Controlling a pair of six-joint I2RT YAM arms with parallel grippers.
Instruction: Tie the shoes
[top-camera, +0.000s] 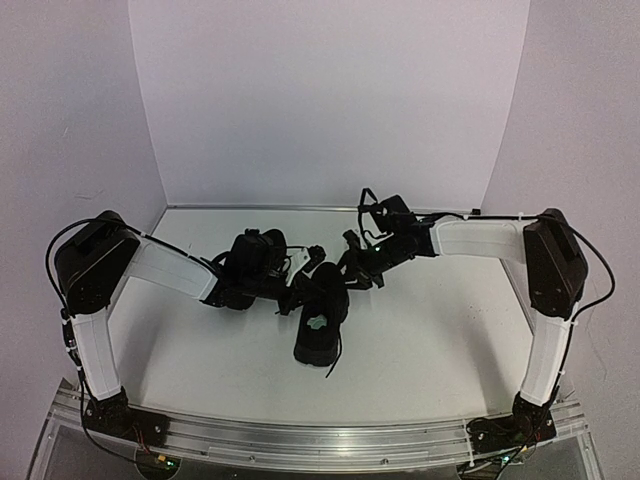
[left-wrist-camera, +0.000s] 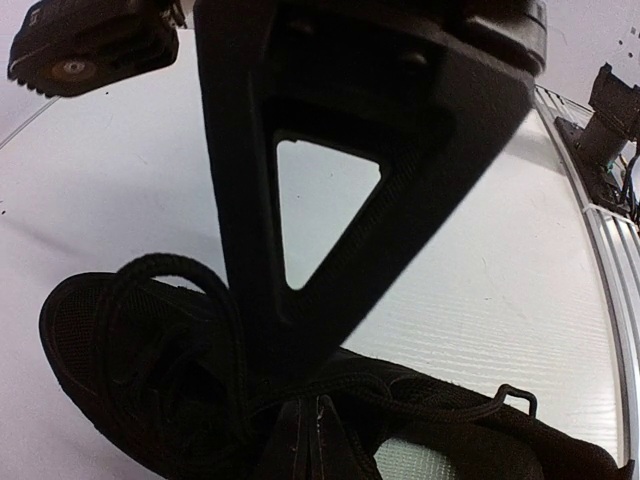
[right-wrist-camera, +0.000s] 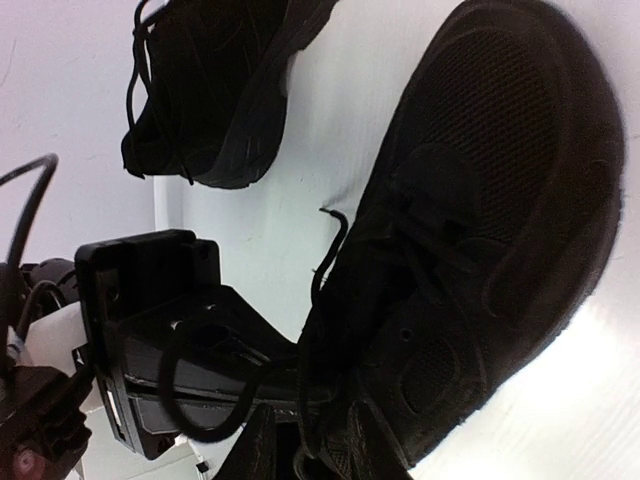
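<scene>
One black shoe (top-camera: 320, 335) lies mid-table, a pale patch showing in its opening; it fills the right wrist view (right-wrist-camera: 500, 200) and the bottom of the left wrist view (left-wrist-camera: 110, 360). The other shoe (right-wrist-camera: 210, 90) lies further off. Both grippers meet over the near shoe's laces. My left gripper (left-wrist-camera: 315, 440) (top-camera: 300, 282) is shut, its tips pressed together at a thin black lace (left-wrist-camera: 440, 405); a lace loop (right-wrist-camera: 195, 432) hangs from it. My right gripper (right-wrist-camera: 305, 455) (top-camera: 346, 272) has its fingers slightly apart with a lace strand between them. Its finger (left-wrist-camera: 330, 120) stands close above my left tips.
The white table (top-camera: 430, 330) is closed in by white walls at the back and both sides. An aluminium rail (top-camera: 320, 440) runs along the near edge between the arm bases. A loose lace end trails off the near shoe (top-camera: 335, 365).
</scene>
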